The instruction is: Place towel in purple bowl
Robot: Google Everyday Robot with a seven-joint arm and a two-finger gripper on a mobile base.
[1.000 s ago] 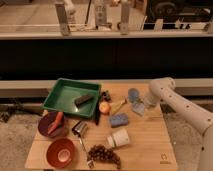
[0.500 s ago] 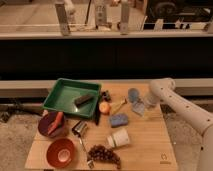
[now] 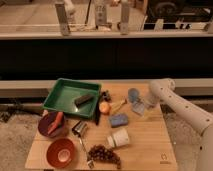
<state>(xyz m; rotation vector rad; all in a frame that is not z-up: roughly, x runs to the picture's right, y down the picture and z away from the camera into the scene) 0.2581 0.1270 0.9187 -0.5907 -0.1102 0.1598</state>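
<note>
Towel (image 3: 133,94) lies flat on the wooden table (image 3: 150,150), toward the back right, not in any bowl. Gripper (image 3: 140,106) is low over the table just beside the towel's front-right edge, jaws spread, nothing grasped; can't tell if it touches the cloth. The arm (image 3: 172,102) comes in from the right. Purple bowl (image 3: 46,131) sits at the table's left side, well apart from the towel, with an orange carrot-like piece (image 3: 56,121) in it. Between them are a blue sponge block (image 3: 118,120), an orange fruit (image 3: 104,107) and a green tray (image 3: 65,92) holding a dark block (image 3: 84,99). Along the front are an orange-red bowl (image 3: 62,152), a white cup (image 3: 118,139) on its side and grapes (image 3: 104,154).
</note>
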